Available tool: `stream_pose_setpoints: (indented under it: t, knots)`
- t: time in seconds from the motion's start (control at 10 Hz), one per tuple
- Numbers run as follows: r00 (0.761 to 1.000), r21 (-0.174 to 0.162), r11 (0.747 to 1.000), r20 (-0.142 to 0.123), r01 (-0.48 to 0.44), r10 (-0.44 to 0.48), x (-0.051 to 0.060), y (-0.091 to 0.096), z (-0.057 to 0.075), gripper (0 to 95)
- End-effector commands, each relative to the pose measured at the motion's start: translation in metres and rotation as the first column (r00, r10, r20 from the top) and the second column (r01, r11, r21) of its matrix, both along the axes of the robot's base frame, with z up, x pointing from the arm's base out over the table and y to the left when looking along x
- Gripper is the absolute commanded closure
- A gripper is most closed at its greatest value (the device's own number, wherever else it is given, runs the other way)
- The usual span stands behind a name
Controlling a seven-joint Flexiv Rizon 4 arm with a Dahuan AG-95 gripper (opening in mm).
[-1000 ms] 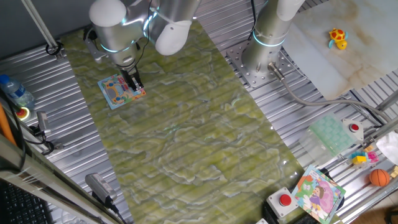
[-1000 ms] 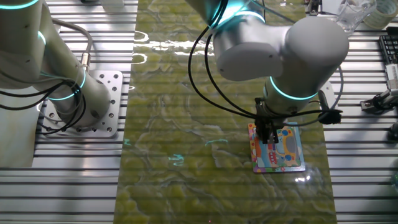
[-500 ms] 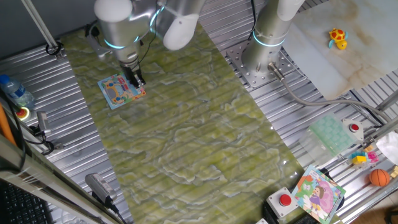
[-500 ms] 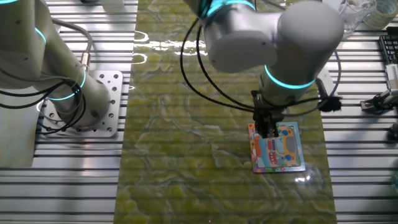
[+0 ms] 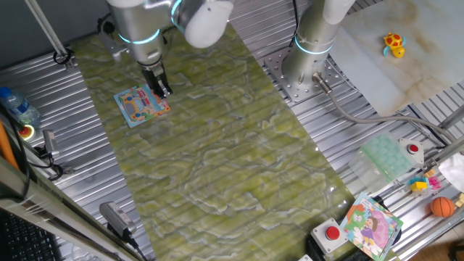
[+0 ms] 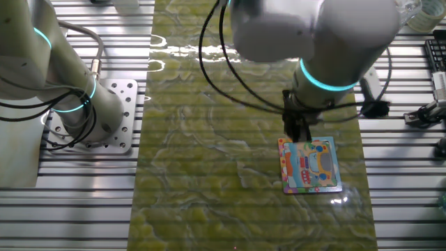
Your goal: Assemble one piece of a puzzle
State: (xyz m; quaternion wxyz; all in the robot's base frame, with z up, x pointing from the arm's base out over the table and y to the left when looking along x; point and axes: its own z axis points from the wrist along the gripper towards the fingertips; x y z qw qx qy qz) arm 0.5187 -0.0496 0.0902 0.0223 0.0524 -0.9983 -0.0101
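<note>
a: start with the largest item. the green mat carries the puzzle, one small square board with a light-blue border, lying flat.

b: and the gripper relative to the puzzle?

a: in one fixed view it hangs just over the puzzle's upper right corner; in the other fixed view the gripper stands at the board's far edge. the fingers look close together, but i cannot tell whether they are closed or pinching anything.

b: the piece?

a: not separable from the picture. it may sit in the board or between the fingers; too small to judge.

b: advice for the step?

a: in my judgement: if the piece is seated, retreat straight up from the puzzle so nothing drags; if not, line it up with its gap and press flat, without pushing the board along the mat.

b: counts?

a: one mat, one puzzle, one gripper. well away from the puzzle: one larger picture board, two red buttons, one orange ball, one yellow toy.
</note>
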Motion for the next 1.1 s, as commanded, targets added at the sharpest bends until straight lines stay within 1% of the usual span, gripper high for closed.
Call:
stream_pose_setpoints:
  t: [0.1, 0.2, 0.3, 0.5, 0.7, 0.8, 0.9, 1.1]
  knots:
    - [0.999, -0.006, 1.000, 0.042, -0.028, 0.029, -0.001, 0.008, 0.005, 95.0]
    - [0.999, -0.006, 1.000, 0.044, -0.027, 0.027, -0.001, 0.008, 0.005, 95.0]
    - [0.997, -0.008, 0.998, 0.045, -0.057, 0.057, -0.001, 0.008, 0.005, 95.0]
    - [0.996, 0.004, 0.998, 0.073, 0.055, -0.055, -0.001, 0.009, 0.005, 95.0]
    - [0.994, 0.010, 0.997, 0.077, 0.071, -0.071, -0.002, 0.008, 0.005, 95.0]
    - [0.991, 0.040, 0.993, 0.072, 0.111, -0.114, 0.001, 0.013, 0.000, 95.0]
    - [0.989, 0.049, 0.992, 0.085, 0.115, -0.119, 0.005, 0.018, -0.006, 95.0]
    - [0.988, 0.054, 0.992, 0.093, 0.115, -0.120, 0.008, 0.024, -0.013, 95.0]
